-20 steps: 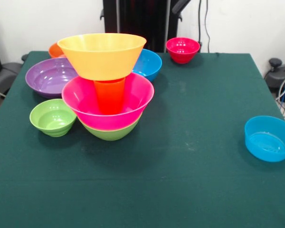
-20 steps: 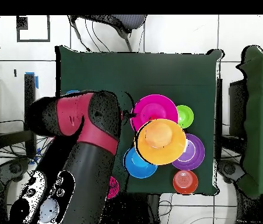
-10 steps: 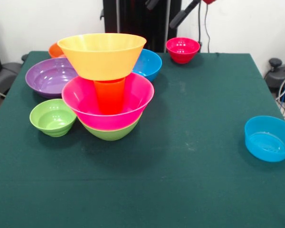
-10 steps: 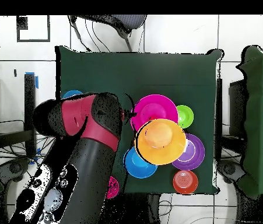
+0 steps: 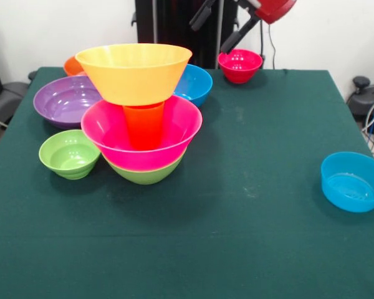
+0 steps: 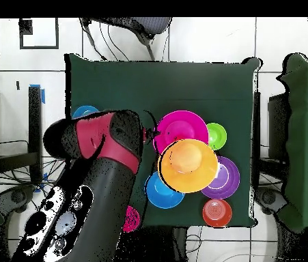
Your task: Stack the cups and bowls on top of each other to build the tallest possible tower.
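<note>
The tower (image 5: 140, 112) stands on the green table (image 5: 249, 205): green plastic bowl (image 5: 146, 174), glossy pink bowl (image 5: 168, 134), orange tapered cup (image 5: 143, 124), big yellow-orange bowl (image 5: 134, 71) on top. The gripper is open; its black fingers show clearly in the front view

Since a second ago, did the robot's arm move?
Yes. In the front view the arm has swung in above the red bowl; before, only a tip showed there.

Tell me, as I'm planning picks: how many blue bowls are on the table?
2. The far blue bowl sits behind the tower; the lone blue bowl stands by the front view's right edge.
</note>
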You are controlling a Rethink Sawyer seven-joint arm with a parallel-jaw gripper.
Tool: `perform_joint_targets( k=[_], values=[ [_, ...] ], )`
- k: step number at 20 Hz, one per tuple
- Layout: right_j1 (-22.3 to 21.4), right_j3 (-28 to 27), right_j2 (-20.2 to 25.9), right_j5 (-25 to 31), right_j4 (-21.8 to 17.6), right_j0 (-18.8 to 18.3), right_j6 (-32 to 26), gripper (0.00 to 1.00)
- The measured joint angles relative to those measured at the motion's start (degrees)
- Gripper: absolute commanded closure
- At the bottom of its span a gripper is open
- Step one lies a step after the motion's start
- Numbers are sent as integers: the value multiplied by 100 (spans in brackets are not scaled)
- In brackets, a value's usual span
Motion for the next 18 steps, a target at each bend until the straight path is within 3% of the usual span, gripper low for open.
perform_joint_targets(
  k=[18],
  values=[
    [20, 380, -20, -287, 0, 1, 0, 0]
  ],
)
